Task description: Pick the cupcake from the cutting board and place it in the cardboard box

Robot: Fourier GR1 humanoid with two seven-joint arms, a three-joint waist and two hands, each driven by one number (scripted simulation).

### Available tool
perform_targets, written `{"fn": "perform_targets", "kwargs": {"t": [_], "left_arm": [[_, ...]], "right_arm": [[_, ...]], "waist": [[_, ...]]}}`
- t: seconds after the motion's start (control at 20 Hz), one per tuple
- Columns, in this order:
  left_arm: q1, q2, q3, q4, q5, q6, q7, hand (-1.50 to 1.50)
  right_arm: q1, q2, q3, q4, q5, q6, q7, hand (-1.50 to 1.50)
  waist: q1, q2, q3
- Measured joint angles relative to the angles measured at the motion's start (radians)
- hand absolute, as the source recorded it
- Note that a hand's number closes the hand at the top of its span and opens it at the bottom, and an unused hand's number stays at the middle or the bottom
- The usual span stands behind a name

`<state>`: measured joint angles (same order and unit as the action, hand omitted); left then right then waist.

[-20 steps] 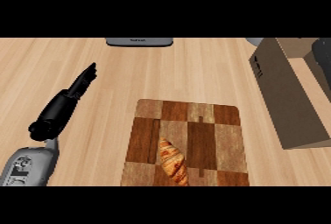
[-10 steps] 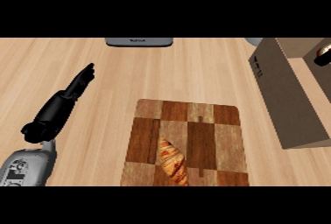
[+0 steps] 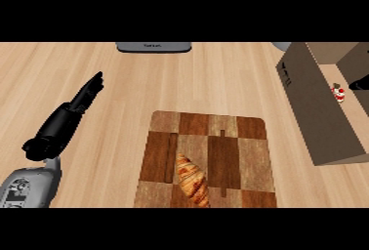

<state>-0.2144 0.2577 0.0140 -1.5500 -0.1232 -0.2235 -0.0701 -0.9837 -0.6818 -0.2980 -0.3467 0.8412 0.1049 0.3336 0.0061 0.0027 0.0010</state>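
The cupcake (image 3: pixel 338 93) sits inside the cardboard box (image 3: pixel 317 117), right of the cutting board (image 3: pixel 216 146); the right hand (image 3: pixel 359 84) just beside it is mostly out of view, so its state cannot be told. A croissant (image 3: pixel 192 179) lies on the board, and the left hand (image 3: pixel 85 95) rests left of it, fingers straight, holding nothing.

The cupcake (image 3: pixel 338 93) now sits lower inside the cardboard box (image 3: pixel 317 112), the right hand (image 3: pixel 359 84) drawn back beside it.

Cupcake (image 3: pixel 338 93) in cardboard box (image 3: pixel 317 112), right of cutting board (image 3: pixel 209 146)
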Motion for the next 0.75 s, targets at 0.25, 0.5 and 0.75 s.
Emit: {"fn": "perform_targets", "kwargs": {"t": [0.25, 0.5, 0.75], "left_arm": [[0.002, -0.004, 0.004, -0.006, -0.001, 0.006, 0.011, 0.0], [0.008, -0.001, 0.009, -0.008, 0.002, 0.002, 0.007, 0.0], [0.013, -0.014, -0.004, -0.019, -0.012, 0.01, 0.009, 0.0]], "right_arm": [[-0.004, 0.01, -0.131, -0.095, -0.131, -0.154, -0.13, -1.5], [0.004, 0.028, -0.339, -0.158, -0.324, -0.311, -0.21, -1.5], [0.087, 0.016, -0.478, -0.191, -0.46, -0.374, -0.304, -1.5]], "waist": [[-0.013, -0.006, 0.002], [-0.018, -0.005, 0.003], [-0.013, -0.003, 0.001]]}}
